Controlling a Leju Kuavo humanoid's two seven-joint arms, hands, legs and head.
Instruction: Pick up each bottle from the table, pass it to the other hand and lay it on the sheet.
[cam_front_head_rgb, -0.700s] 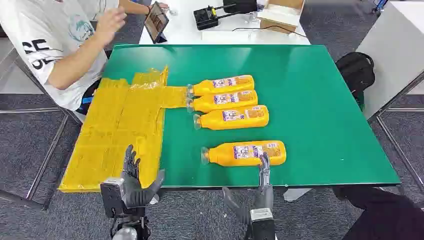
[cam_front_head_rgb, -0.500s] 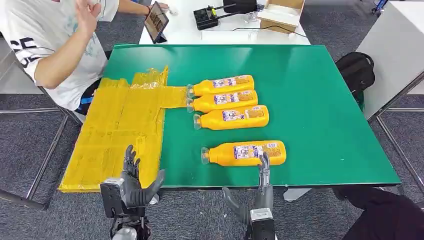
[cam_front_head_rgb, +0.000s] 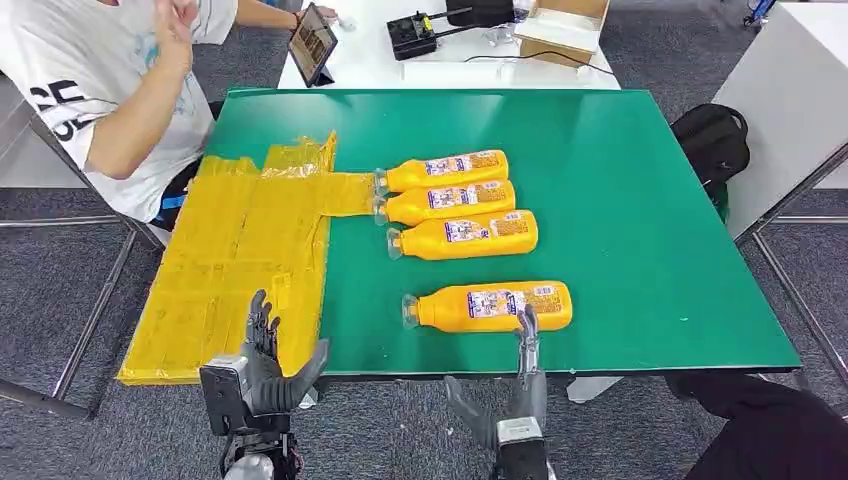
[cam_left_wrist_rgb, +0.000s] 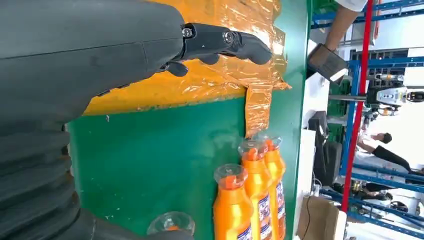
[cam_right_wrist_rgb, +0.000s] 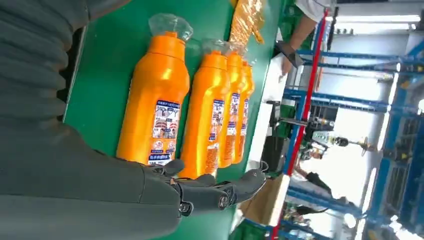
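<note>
- The right hand hung at the near edge of the green tabletop, its fingers spread and holding nothing, their tips just short of the nearest orange plastic bottle with a clear cap.
- That bottle lay on its side just ahead of those fingertips — three more orange bottles lay side by side further beyond them.
- The left hand was spread and empty too, its fingers over the near end of the crinkled yellow sheet.
- A sound grip, I judge, would wrap the fingers around the labelled middle of the bottle — a round body may roll.
</note>
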